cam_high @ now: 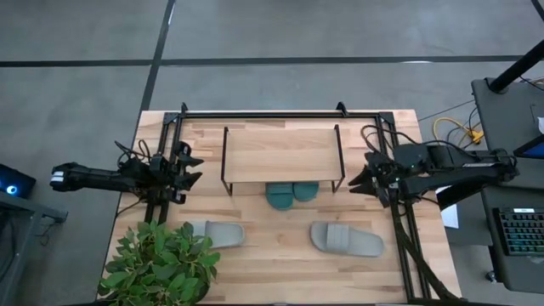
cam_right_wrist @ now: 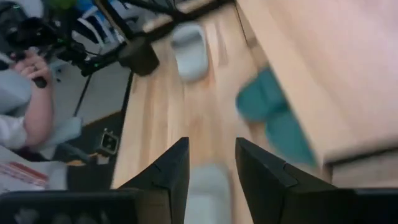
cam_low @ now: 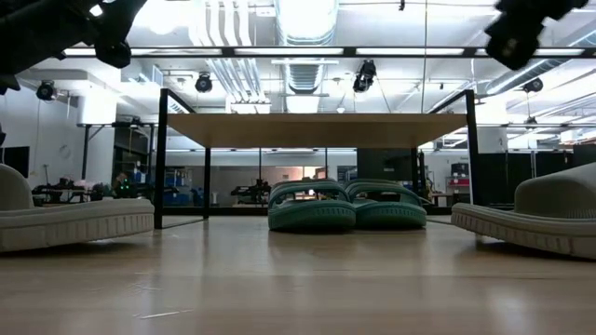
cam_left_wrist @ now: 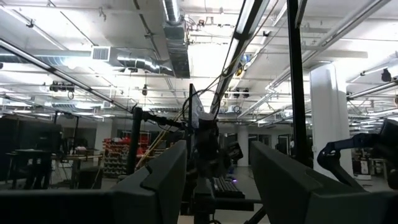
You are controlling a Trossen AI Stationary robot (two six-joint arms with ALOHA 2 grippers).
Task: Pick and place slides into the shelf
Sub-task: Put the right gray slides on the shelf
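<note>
Right gripper [cam_high: 355, 184], seen from above, hangs empty with fingers apart beside the shelf [cam_high: 280, 153]; left gripper [cam_high: 194, 167], likewise parted and empty, waits at the opposite end. Low view: two teal slides [cam_low: 345, 207] sit under the shelf board, so half the job appears done. Right wrist view: fingers aim toward a grey slide [cam_right_wrist: 208, 193]; both grey slides remain on the table [cam_high: 280, 272].

Teal slides [cam_high: 291, 195], pale grey slides [cam_high: 346, 239], light wood shelf [cam_high: 280, 155], seemingly black legs.
</note>
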